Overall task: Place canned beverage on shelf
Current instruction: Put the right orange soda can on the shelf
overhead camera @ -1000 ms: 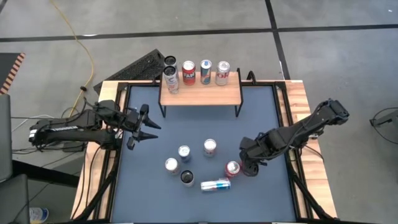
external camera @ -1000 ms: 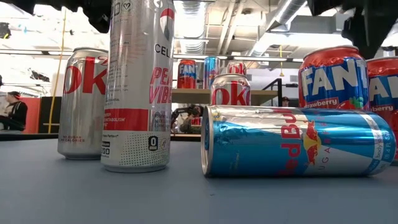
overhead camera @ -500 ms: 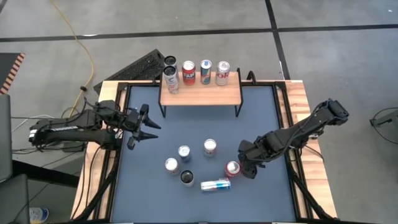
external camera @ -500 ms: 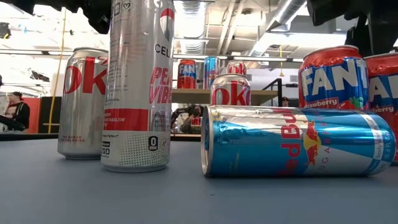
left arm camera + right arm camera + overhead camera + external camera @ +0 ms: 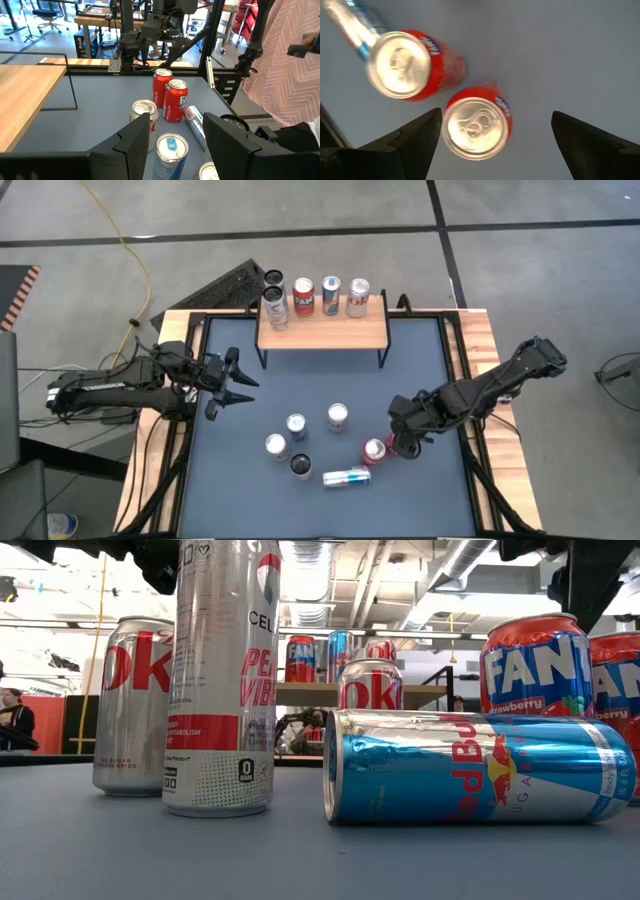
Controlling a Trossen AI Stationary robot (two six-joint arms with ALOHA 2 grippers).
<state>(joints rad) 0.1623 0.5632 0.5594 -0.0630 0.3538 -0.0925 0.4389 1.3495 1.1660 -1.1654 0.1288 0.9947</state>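
Note:
The shelf (image 5: 322, 330), a light-wood top on thin black legs, stands at the table's far middle and carries several upright cans. Two red Fanta cans stand side by side at the near right (image 5: 476, 127) (image 5: 402, 65); the high view shows one of them (image 5: 375, 450) and part of the other. My right gripper (image 5: 496, 117) (image 5: 405, 442) is open above them, pointing down, with its fingers apart on either side of one can's top and touching nothing. My left gripper (image 5: 235, 380) (image 5: 176, 120) is open and empty at the table's left, pointing toward the cans.
Several more cans stand upright at the table's near middle (image 5: 297, 424) (image 5: 338, 416) (image 5: 276, 445) (image 5: 300, 465). A blue Red Bull can (image 5: 346, 477) lies on its side beside the red cans. A raised black rim (image 5: 480, 330) runs along the table's sides.
My right gripper has shifted a little toward the table's right edge above the red cans. The cans have stayed in place.

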